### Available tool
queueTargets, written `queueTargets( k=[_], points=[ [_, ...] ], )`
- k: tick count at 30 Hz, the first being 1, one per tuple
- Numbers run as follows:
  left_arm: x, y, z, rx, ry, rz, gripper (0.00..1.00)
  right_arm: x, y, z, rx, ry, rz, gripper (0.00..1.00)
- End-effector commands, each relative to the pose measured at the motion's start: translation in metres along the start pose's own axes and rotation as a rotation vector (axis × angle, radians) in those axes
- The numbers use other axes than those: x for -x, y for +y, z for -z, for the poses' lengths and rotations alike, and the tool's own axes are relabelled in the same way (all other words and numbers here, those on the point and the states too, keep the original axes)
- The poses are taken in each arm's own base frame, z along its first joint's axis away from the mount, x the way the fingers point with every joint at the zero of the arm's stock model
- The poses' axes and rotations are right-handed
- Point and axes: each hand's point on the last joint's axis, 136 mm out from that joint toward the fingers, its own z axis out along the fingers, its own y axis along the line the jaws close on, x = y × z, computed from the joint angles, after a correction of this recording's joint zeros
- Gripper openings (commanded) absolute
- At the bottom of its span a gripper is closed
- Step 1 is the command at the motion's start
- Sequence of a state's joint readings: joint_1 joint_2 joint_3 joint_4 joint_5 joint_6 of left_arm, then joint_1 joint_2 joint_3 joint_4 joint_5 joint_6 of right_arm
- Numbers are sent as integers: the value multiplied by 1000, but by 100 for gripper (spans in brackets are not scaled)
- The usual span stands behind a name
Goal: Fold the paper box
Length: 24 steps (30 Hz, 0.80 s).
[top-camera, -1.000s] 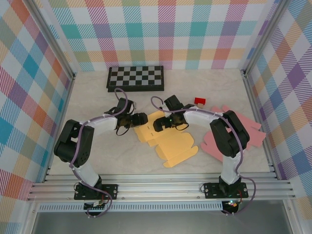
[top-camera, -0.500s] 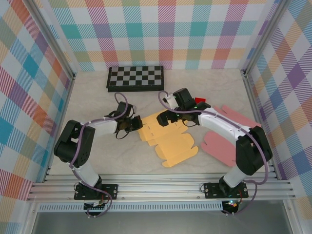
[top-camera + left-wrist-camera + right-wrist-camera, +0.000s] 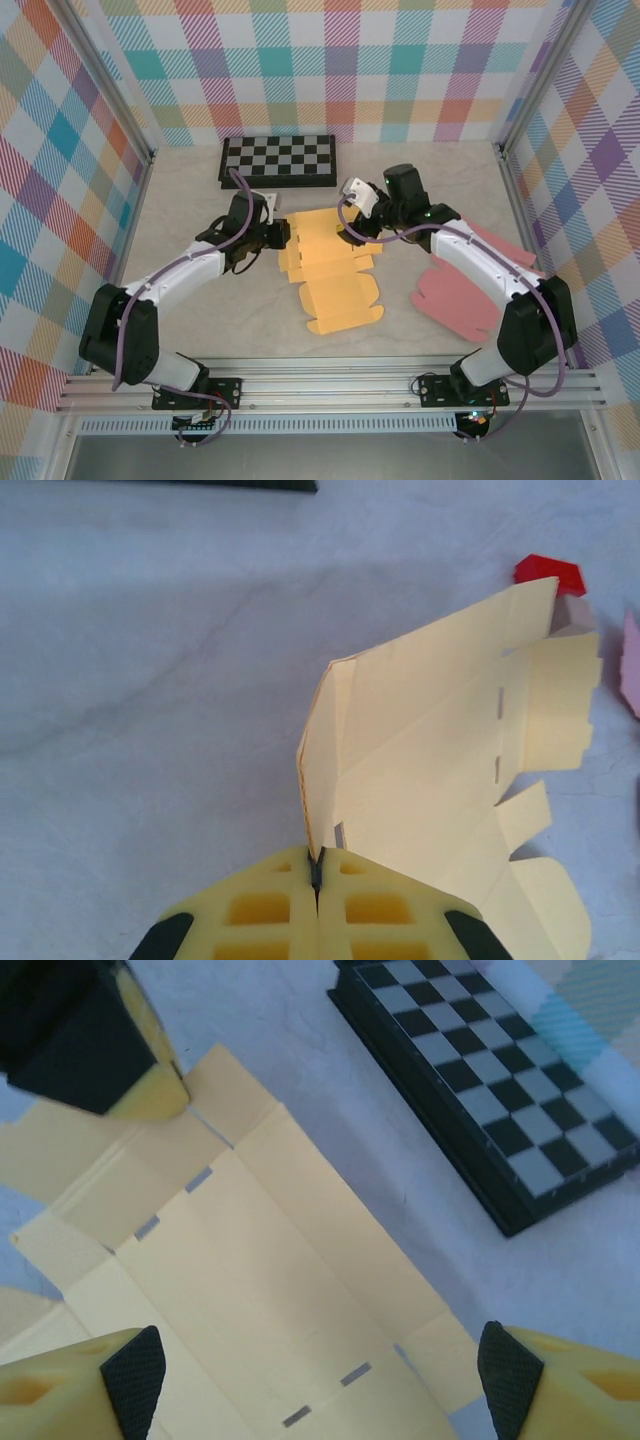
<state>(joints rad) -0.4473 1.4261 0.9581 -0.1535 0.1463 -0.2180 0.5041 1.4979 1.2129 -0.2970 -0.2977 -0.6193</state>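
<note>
The yellow paper box [image 3: 335, 275] lies unfolded and mostly flat on the table, with one side flap lifted at its left edge. My left gripper [image 3: 282, 236] is shut on that raised flap; the left wrist view shows the paper box [image 3: 440, 760] edge pinched between the yellow pads [image 3: 316, 868]. My right gripper [image 3: 350, 230] hovers open over the sheet's far right part. In the right wrist view its gripper [image 3: 320, 1380] spans the paper box [image 3: 260, 1260] panel with slots, touching nothing. The left gripper [image 3: 100, 1040] shows at the flap corner.
A chessboard [image 3: 278, 160] lies at the back, just beyond the box, and the chessboard [image 3: 500, 1090] is close to the right gripper. Pink flat paper [image 3: 470, 290] lies to the right under the right arm. A small red block [image 3: 548, 570] sits past the sheet's far corner.
The left gripper has shut on the box's left flap and both arms moved toward the back. The box slid and turned with them. The right gripper's jaws narrowed slightly.
</note>
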Motion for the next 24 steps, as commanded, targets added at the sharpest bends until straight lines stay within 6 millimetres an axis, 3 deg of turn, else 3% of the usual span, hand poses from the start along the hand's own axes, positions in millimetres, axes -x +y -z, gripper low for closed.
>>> queueTargets(
  k=[1, 6, 12, 20, 24],
  points=[
    [10, -16, 20, -9, -28, -161, 0, 8, 18, -6, 166, -39, 227, 81],
    [10, -42, 38, -82, -75, -328, 0, 12, 3, -11, 189, -58, 295, 74],
    [1, -67, 54, -120, -190, -564, 0, -8, -3, -24, 261, 39, 281, 68],
    [5, -69, 62, -111, -251, -624, 0, -25, 18, -23, 359, 72, 223, 54],
    [5, -67, 61, -99, -257, -623, 0, -34, 26, -19, 378, 94, 210, 53]
  ],
)
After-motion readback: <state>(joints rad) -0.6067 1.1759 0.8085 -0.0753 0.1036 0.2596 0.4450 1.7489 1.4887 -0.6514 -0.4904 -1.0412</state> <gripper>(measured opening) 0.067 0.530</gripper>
